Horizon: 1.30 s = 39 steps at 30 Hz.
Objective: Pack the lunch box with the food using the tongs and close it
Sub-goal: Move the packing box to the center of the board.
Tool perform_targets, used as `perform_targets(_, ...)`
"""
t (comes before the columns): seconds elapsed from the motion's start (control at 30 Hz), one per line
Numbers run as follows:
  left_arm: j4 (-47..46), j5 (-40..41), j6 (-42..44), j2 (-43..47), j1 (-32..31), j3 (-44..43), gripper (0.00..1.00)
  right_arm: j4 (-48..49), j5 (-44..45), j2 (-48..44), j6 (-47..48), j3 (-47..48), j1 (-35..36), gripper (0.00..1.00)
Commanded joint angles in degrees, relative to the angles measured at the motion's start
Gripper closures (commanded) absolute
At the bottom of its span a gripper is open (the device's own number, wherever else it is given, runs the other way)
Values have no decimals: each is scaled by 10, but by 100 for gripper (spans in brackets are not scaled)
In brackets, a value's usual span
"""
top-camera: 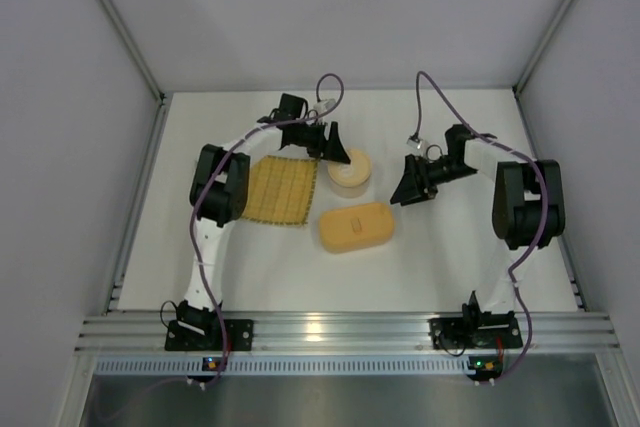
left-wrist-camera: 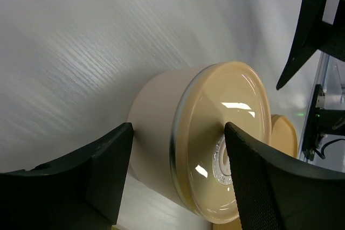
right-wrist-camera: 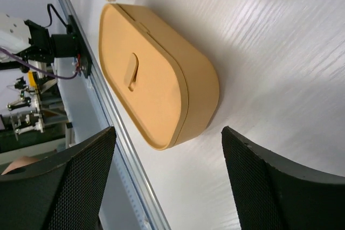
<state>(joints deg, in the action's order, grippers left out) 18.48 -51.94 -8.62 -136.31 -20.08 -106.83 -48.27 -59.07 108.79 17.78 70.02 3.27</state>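
The yellow-orange lunch box [top-camera: 355, 227] lies mid-table with its lid on; in the right wrist view the lunch box [right-wrist-camera: 151, 74] is just ahead of my fingers. My right gripper [top-camera: 402, 192] [right-wrist-camera: 167, 138] is open to the box's right, with nothing between its fingers. My left gripper [top-camera: 334, 151] [left-wrist-camera: 178, 152] is open and straddles the rim of a round bowl with a tan lid [left-wrist-camera: 215, 138]. One finger is over the lid, the other beside the bowl's wall with a gap. The food and the tongs are out of view.
The round bowl [top-camera: 350, 173] stands just behind the lunch box. A square woven yellow mat [top-camera: 280, 190] lies to its left, under the left arm. White walls enclose the table on three sides, and a metal rail [top-camera: 340, 332] runs along the near edge.
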Motion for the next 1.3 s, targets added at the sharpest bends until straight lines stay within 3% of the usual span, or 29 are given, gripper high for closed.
perform_targets(0.0, -10, -4, 11, 36, -5, 46, 28, -9, -30, -30, 2, 39, -12, 21)
perform_targets(0.37, 52, -1, 100, 63, -27, 108, 32, -4, -30, -31, -5, 53, -27, 21)
perform_targets(0.67, 95, -1, 163, 67, -45, 100, 39, 0, -26, -24, -6, 56, -27, 21)
perform_targets(1.27, 176, -5, 239, 82, -64, 97, 42, -8, -30, -28, -3, 59, -46, 21)
